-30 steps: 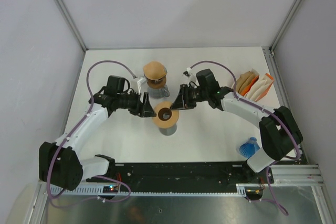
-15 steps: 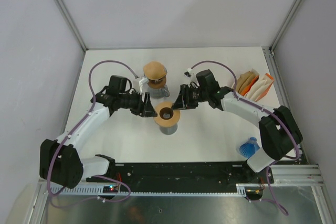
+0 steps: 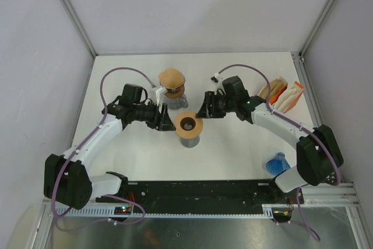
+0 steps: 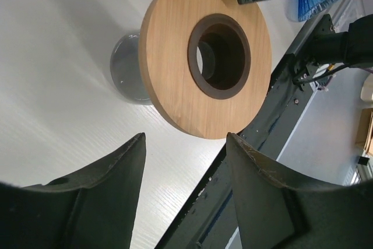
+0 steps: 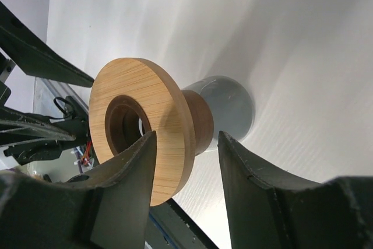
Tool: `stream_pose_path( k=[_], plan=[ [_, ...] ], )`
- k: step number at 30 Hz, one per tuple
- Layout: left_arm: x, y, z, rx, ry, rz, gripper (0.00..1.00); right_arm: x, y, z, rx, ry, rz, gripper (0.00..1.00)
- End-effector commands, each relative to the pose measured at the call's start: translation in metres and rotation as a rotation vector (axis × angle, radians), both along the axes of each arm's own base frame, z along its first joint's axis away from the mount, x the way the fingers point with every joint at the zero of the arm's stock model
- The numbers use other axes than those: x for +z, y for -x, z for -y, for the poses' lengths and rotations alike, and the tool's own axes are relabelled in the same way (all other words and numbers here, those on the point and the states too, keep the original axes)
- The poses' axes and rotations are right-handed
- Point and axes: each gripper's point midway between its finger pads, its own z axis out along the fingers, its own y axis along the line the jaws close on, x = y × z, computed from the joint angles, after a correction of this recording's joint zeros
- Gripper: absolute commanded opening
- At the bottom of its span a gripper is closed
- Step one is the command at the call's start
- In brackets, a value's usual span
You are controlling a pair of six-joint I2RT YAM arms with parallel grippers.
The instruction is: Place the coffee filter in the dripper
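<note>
The dripper (image 3: 187, 125) stands mid-table, a wooden ring with a dark hole on a grey base. It also shows in the left wrist view (image 4: 204, 56) and the right wrist view (image 5: 154, 106). The coffee filters (image 3: 281, 94), brown and white, are stacked in an orange holder at the right edge. My left gripper (image 3: 165, 118) is open and empty just left of the ring; its jaws (image 4: 185, 144) stand wide apart. My right gripper (image 3: 204, 109) is open and empty just right of the ring (image 5: 186, 141). No filter sits in the ring.
A second glass vessel (image 3: 172, 84) with a brown collar and a tan rounded top stands just behind the dripper. A blue brush-like thing (image 3: 278, 162) lies at the front right. The dark rail (image 3: 198, 190) runs along the near edge.
The wooden ring has shifted slightly right and now sits level. My right gripper has moved slightly to the right, still close to the ring. My left gripper has barely moved.
</note>
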Motion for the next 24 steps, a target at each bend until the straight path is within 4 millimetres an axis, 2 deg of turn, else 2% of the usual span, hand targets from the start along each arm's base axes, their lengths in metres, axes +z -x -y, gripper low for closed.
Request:
stream_pose_path(
  k=[1, 8, 24],
  plan=[
    [0.014, 0.000, 0.011, -0.033, 0.042, 0.033, 0.63, 0.009, -0.006, 0.009, -0.026, 0.021, 0.050, 0.52],
    [0.015, -0.002, 0.018, -0.053, 0.036, 0.035, 0.64, 0.016, -0.006, 0.010, -0.038, 0.013, 0.065, 0.53],
    [0.017, 0.003, 0.029, -0.099, 0.031, 0.049, 0.64, 0.046, -0.003, 0.043, -0.130, 0.067, 0.153, 0.54]
  ],
)
